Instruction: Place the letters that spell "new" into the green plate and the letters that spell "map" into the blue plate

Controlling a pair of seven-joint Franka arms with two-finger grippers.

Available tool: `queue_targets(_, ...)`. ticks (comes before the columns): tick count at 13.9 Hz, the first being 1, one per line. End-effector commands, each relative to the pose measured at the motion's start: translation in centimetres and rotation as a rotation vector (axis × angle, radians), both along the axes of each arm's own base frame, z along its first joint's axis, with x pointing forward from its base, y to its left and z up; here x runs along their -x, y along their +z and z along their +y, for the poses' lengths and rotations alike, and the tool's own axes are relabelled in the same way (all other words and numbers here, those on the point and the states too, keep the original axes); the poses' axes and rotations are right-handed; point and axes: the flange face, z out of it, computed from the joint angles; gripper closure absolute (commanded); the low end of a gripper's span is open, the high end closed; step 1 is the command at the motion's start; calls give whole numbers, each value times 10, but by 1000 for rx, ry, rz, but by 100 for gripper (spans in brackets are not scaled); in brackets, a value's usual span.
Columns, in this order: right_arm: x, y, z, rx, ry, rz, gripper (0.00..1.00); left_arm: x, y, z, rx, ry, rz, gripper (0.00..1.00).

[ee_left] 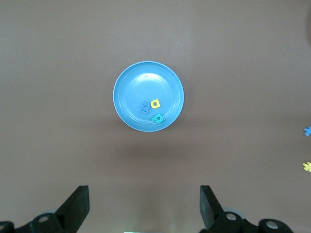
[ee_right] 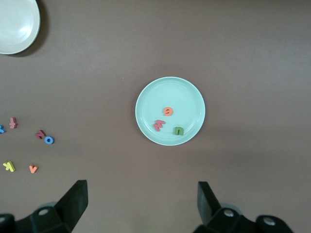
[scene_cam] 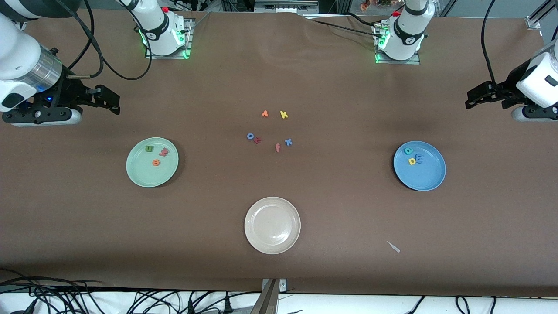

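Cream plate (scene_cam: 272, 225) bare; green plate (scene_cam: 152, 162) has n/e/w, blue plate (scene_cam: 419, 165) m/a/p. Left gripper (ee_left: 144, 206), right gripper (ee_right: 141, 204) wide open, empty, above their plates.

A broad worktop (scene_cam: 279, 78) covered in matte brown sheeting fills nearly the whole frame, its cloth faintly creased near the top centre. Along the bottom edge runs a white strip of floor (scene_cam: 348, 305) where black cables (scene_cam: 52, 296) tangle at lower left and trail off toward lower right. A metal bracket (scene_cam: 273, 285) sits at the worktop's bottom middle edge. A small pale scrap (scene_cam: 394, 247) lies on the brown surface at lower right. Even overhead light falls across the scene, throwing only soft shadows
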Motion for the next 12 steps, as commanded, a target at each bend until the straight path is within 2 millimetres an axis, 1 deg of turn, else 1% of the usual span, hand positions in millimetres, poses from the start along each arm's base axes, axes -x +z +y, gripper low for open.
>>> queue_targets(1,5,11,-2,11,16,-5,0,3,6,1,30,1,1,0)
queue_targets(4,4,15,-3,9,12,-6,0,3,6,1,30,1,3,0)
queue_targets(6,2,10,-5,8,13,3,0,3,6,1,30,1,1,0)
queue_targets(8,2,13,-3,16,18,-6,0,3,5,1,30,1,4,0)
queue_targets(12,2,14,-5,15,18,-3,0,3,5,1,30,1,3,0)
